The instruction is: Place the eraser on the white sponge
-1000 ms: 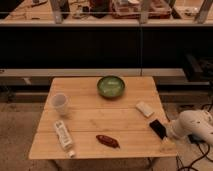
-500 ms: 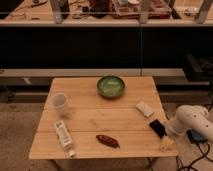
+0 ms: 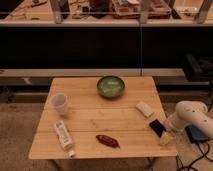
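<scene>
The eraser (image 3: 157, 127), a small flat black block, lies near the right edge of the wooden table (image 3: 100, 120). The white sponge (image 3: 145, 108), a small off-white pad, lies just up and to the left of it, apart from it. My gripper (image 3: 167, 134) is at the end of the white arm (image 3: 189, 116), which reaches in from the right. The gripper is low over the table's front right corner, right beside the eraser. I cannot tell whether it touches the eraser.
A green bowl (image 3: 111, 86) stands at the back middle of the table. A translucent cup (image 3: 60, 103) is at the left, a white bottle (image 3: 64, 136) lies at the front left, and a dark red object (image 3: 107, 141) lies at the front middle. A dark blue box (image 3: 200, 134) sits off the table at the right.
The white arm has moved mostly toward the back, bringing the gripper closer to the eraser. The objects on the table have not moved.
</scene>
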You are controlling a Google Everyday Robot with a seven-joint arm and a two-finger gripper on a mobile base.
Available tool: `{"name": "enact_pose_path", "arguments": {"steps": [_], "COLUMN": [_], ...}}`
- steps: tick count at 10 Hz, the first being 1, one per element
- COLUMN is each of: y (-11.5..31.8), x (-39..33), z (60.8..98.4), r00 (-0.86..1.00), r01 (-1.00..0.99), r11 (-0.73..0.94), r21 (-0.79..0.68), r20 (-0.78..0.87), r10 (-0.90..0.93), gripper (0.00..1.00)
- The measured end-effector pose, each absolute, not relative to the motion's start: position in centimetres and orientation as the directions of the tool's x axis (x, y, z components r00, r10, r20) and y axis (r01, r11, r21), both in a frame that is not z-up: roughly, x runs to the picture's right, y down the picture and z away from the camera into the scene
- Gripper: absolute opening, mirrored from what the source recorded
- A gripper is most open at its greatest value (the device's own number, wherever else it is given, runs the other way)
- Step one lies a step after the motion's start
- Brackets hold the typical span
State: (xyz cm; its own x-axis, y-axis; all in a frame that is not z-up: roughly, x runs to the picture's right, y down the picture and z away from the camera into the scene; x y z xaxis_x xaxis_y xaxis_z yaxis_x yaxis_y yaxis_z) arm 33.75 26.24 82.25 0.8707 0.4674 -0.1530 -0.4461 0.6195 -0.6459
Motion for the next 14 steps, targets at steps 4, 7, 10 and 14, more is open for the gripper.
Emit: {"name": "enact_pose_path", "arguments": {"steps": [4, 7, 10, 14], "y": [25.5, 24.2, 21.2, 17.5], "x": [33.2, 33.1, 33.4, 33.9], "z": [81.6, 80.6, 79.8, 80.4], "r00": [0.873, 0.867, 0.839, 0.821], "r01": [-0.437, -0.441, -0.470, -0.510], "r11": [0.638, 0.650, 0.657, 0.661], "r21": [-0.634, -0.619, -0.589, -0.550], "r20": [-0.129, -0.106, -0.069, -0.083], "r10": [0.470, 0.487, 0.539, 0.564], "gripper": [0.18, 0.18, 0.18, 0.18]}}
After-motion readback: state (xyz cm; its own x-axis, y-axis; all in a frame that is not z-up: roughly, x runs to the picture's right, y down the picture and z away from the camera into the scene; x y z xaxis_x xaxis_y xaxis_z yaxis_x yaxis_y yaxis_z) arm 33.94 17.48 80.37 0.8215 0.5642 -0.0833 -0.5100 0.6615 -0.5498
